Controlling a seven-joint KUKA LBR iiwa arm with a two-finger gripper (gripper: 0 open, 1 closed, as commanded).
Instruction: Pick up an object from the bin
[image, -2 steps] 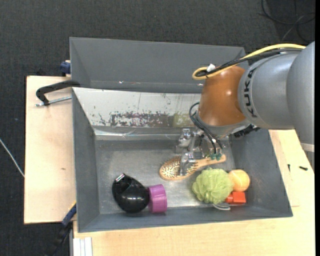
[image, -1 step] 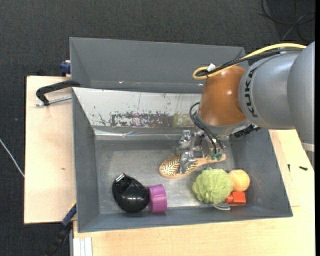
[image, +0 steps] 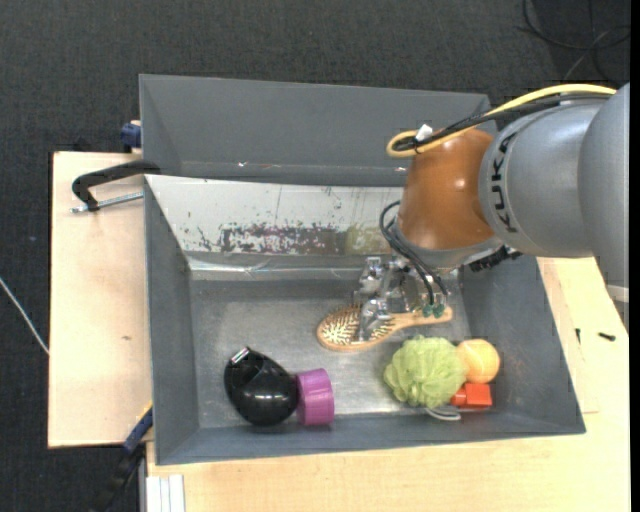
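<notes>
Pincer (image: 378, 310) over the tan hairbrush (image: 345, 329) in the bin (image: 168, 330) middle

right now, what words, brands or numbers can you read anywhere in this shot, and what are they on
"KUK": black letters running sideways on the grey arm, next to its orange cover; nothing more is readable there.
No text readable on the wooden brush, the green mesh sponge or the black and purple thing.
</notes>
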